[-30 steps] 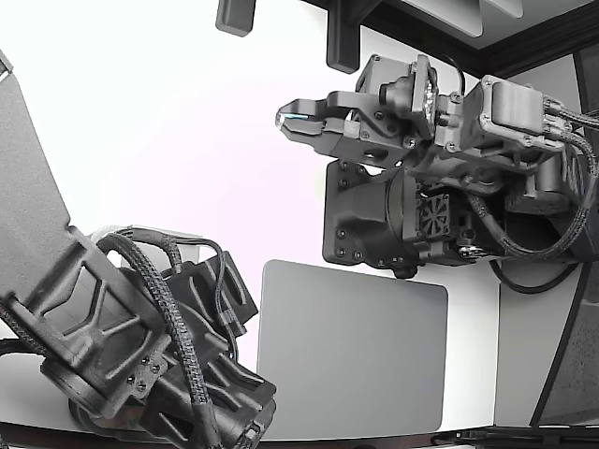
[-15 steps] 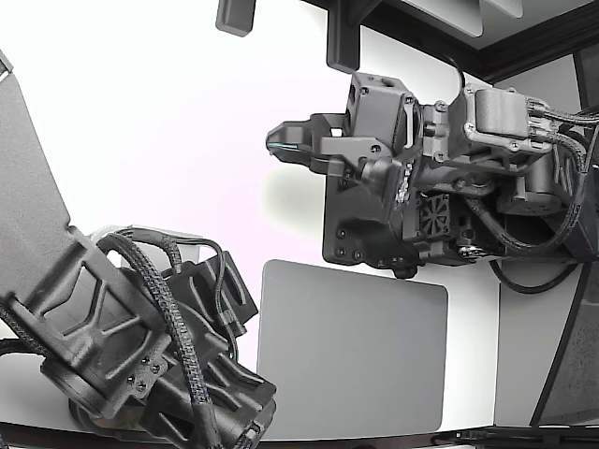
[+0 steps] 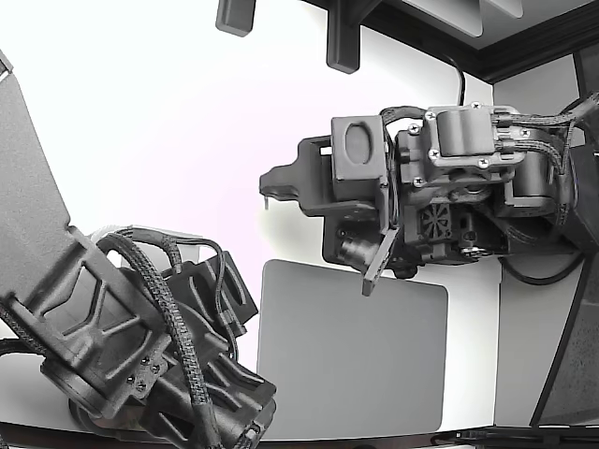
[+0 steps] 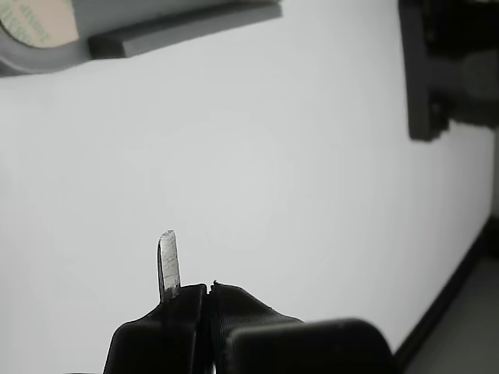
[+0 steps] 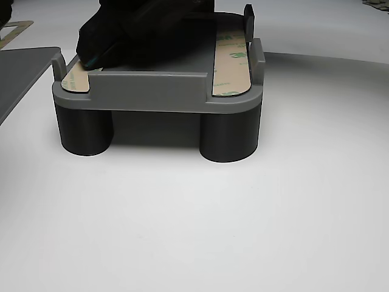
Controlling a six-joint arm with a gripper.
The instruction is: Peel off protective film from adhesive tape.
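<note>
My gripper (image 3: 270, 192) hangs over the white table to the exterior view's left of my arm's dark base. In the wrist view its jaws (image 4: 209, 287) are pressed together. A thin pale sliver (image 4: 168, 261) sticks up beside the fingertips; I cannot tell whether it is film. The other view shows the fixture (image 5: 158, 91) carrying two tape strips: a printed one (image 5: 231, 61) and a tan one (image 5: 74, 79). A dark body (image 5: 146, 30) covers the fixture's top between them. One rounded tape end (image 4: 31, 19) shows in the wrist view.
A second black arm (image 3: 140, 346) fills the exterior view's lower left. A flat grey pad (image 3: 351, 351) lies in front of my arm's base. Dark posts (image 3: 342, 42) stand at the back, and one dark block (image 4: 444, 62) shows in the wrist view.
The gripper has rolled about its own axis and shifted slightly to the exterior view's left and downward. The second arm has stayed still.
</note>
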